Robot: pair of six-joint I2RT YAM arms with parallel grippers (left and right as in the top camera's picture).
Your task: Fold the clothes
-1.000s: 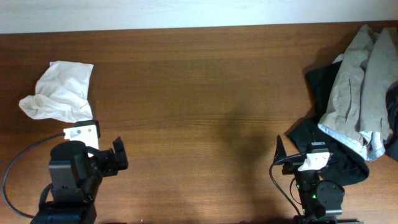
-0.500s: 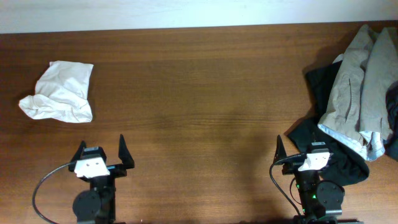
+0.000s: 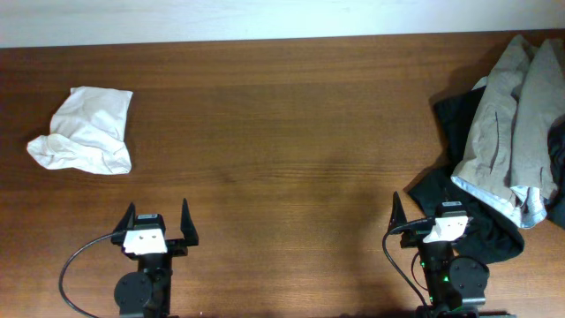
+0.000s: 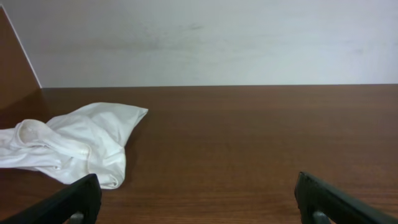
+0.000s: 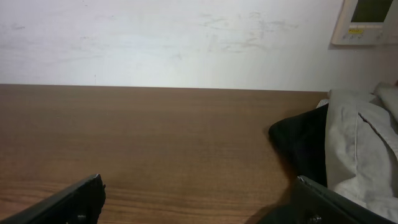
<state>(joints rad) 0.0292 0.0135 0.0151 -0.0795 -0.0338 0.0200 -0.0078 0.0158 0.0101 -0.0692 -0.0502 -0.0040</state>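
Brown wood-grain table (image 3: 282,132), white wall (image 4: 199,37) behind. One white T-shirt (image 3: 84,132), soft crumpled heap, far-left area. Left gripper (image 3: 157,210) near it, apart, claw spread, empty. Right gripper (image 5: 199,180) spread, empty, beside beige-grey garment (image 3: 516,115) draped over black garment (image 3: 459,132). Right wrist view alone shows wall panel (image 5: 367,22).

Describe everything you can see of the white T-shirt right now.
The white T-shirt lies crumpled in a loose heap on the wooden table, towards its left end. It looks like thin, soft cotton, bunched into rolled folds at one end and smoother at the other. No logo or print shows. It is not yet folded. Only the table touches it; the left gripper stands open and well apart from it.
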